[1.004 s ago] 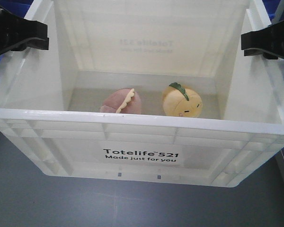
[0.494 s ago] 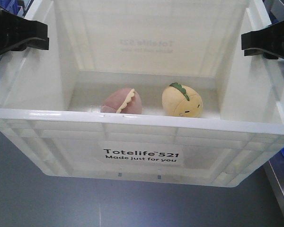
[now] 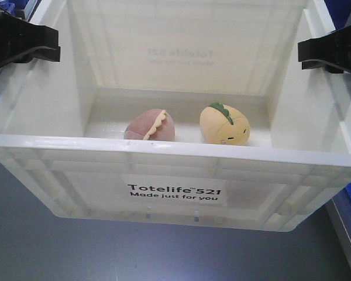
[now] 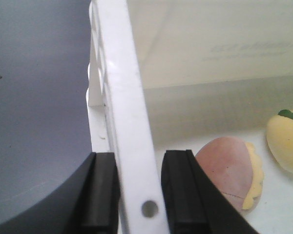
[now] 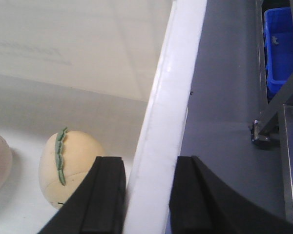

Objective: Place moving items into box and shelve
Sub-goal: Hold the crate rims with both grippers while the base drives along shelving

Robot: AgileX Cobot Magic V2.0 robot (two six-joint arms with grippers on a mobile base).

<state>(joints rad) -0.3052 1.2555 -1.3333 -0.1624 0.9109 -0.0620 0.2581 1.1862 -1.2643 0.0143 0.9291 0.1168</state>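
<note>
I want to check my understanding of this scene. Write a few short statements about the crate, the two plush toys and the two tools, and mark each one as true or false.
1. The pinkish-brown plush and the yellow-orange plush both lie inside the white crate. True.
2. The yellow-orange plush rests on top of the pinkish-brown plush. False: they lie side by side on the crate floor, apart.
3. The left tool is closed on a side wall of the white crate. True.
4. The right tool holds the yellow-orange plush. False: it grips the opposite side wall, and the plush lies free inside.
</note>
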